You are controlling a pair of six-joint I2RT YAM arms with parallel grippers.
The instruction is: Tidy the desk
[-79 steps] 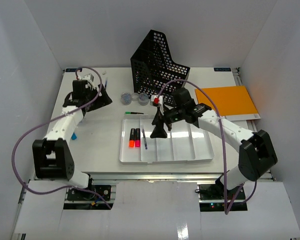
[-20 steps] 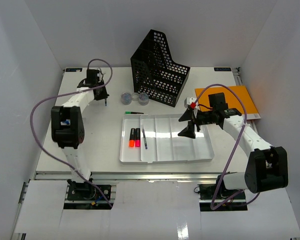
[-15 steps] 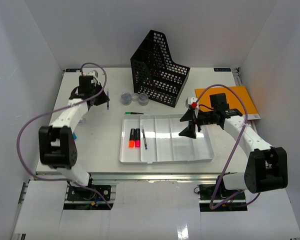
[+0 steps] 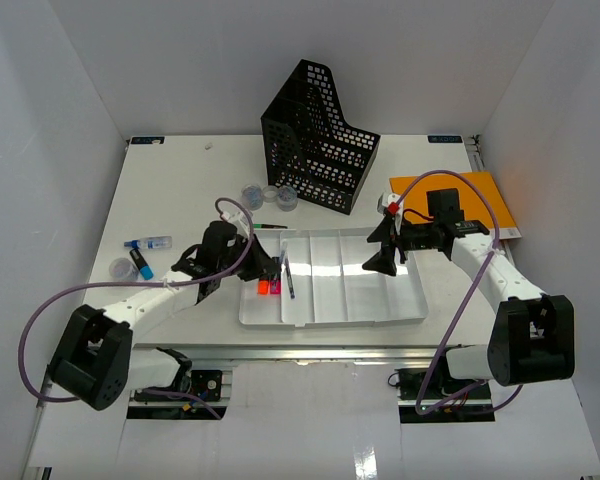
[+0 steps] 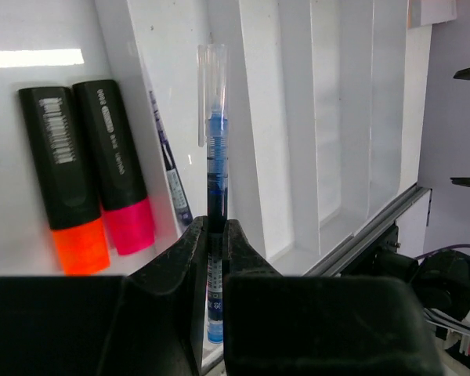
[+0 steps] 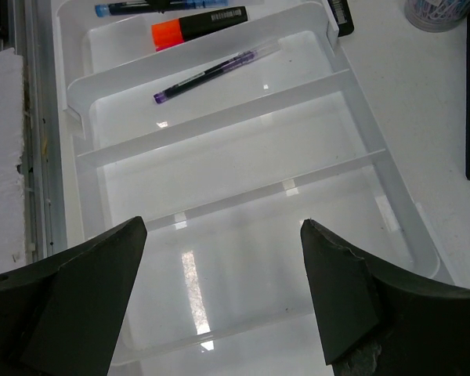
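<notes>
The desk [image 4: 180,180] is a white tabletop holding a white compartmented tray [image 4: 400,300]. My left gripper [image 4: 264,266] [image 5: 210,227] is shut on a blue pen [image 5: 215,149] with a clear cap, held over the tray's left end. Below it, an orange highlighter [image 5: 66,196] and a pink highlighter [image 5: 117,184] lie in the leftmost compartment. A purple pen [image 5: 169,168] lies in the compartment beside them. My right gripper [image 4: 380,250] [image 6: 223,235] hangs open over the tray's [image 6: 219,164] right compartments with nothing between its fingers.
A black mesh file holder [image 4: 320,135] stands at the back. An orange folder [image 4: 475,200] lies at the right. Two small round containers [image 4: 268,195] and a green pen [image 4: 270,226] sit behind the tray. Blue-capped sticks [image 4: 143,255] and a small round lid [image 4: 120,267] lie at the left.
My left arm has swung from the far left back of the desk to the tray's left end, carrying the blue pen. The right gripper has moved to the right.
</notes>
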